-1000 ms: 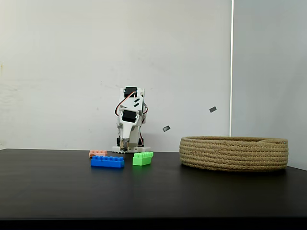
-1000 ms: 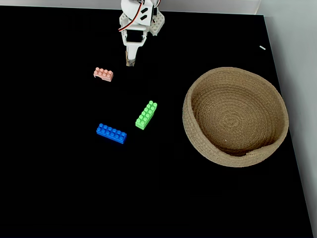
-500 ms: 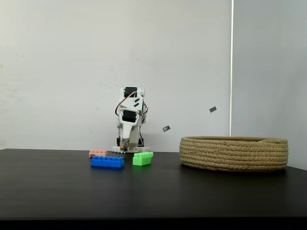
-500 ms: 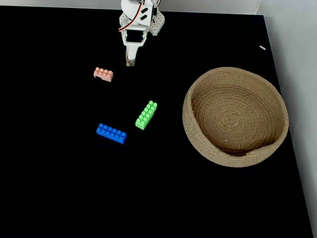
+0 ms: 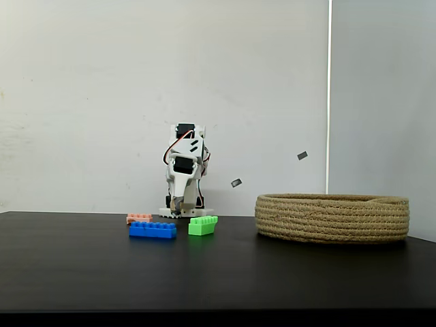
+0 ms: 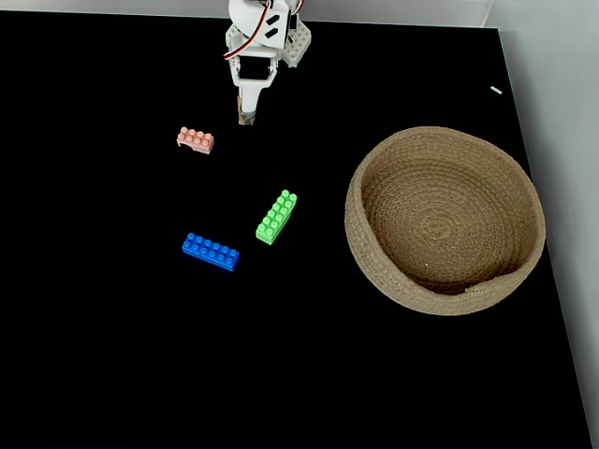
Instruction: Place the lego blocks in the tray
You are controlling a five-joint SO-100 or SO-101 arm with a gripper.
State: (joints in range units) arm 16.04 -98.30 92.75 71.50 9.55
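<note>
Three lego blocks lie on the black table. The blue block (image 6: 211, 252) (image 5: 152, 230) is nearest the front, the green block (image 6: 277, 217) (image 5: 203, 225) lies just right of it, and the salmon-orange block (image 6: 196, 140) (image 5: 139, 218) sits farther back on the left. The tray (image 6: 445, 220) (image 5: 332, 217), a round coiled-rope basket, stands to the right and holds nothing. My gripper (image 6: 248, 117) (image 5: 176, 208) hangs folded down near the arm's base at the back, shut and holding nothing, a short way right of the salmon-orange block.
The white arm base (image 6: 293, 45) stands at the table's back edge. The table's right edge (image 6: 538, 187) runs close behind the basket. A white wall backs the scene in a fixed view.
</note>
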